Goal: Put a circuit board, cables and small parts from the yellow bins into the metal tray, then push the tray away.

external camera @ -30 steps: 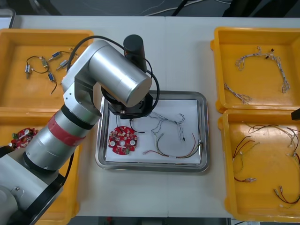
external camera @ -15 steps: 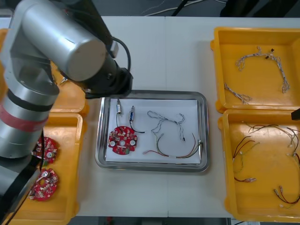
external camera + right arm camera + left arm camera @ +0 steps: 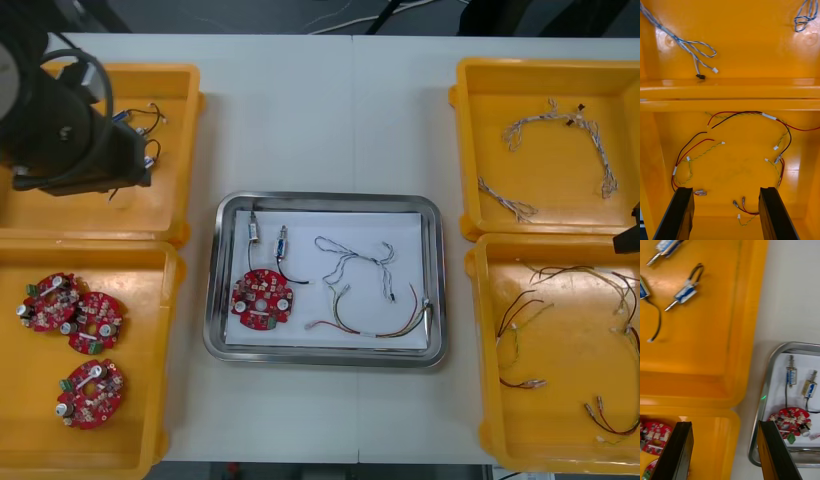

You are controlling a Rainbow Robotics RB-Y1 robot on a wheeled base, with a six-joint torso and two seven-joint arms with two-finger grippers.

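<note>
Found the left tool (image 3: 725, 423) spread wide and holding nothing, hanging above the two left bins near their shared wall, beside the left rim of the metal tray (image 3: 325, 199). Judged that as the stance of a tool free for another pick, with loose small metal parts (image 3: 685, 293) lying in the far left bin (image 3: 60, 205) just ahead of its fingers. Found the right tool (image 3: 726, 189) likewise spread and empty, moving well above the near right bin (image 3: 560, 420), fingers bracketing red, black and yellow cables (image 3: 738, 112) without touching any. Saw on the tray's white inside a circuit board (image 3: 262, 297) at the left, two more parts (image 3: 256, 230) just beyond it, a blue and white cable (image 3: 352, 262) in the middle and a red and yellow cable (image 3: 375, 325) toward the near right corner. Took that side-by-side spread as a way to keep them from tangling. Reckoned the loading nearly or wholly done and the push not yet begun, with the tray sitting square between the bins. Noted three spare boards (image 3: 78, 322) in the near left bin (image 3: 140, 440) and pale twisted cables (image 3: 535, 120) in the far right bin (image 3: 540, 200). Beneath it all, a light tabletop (image 3: 330, 110); past its far edge, a dark strip with pale leads.
</note>
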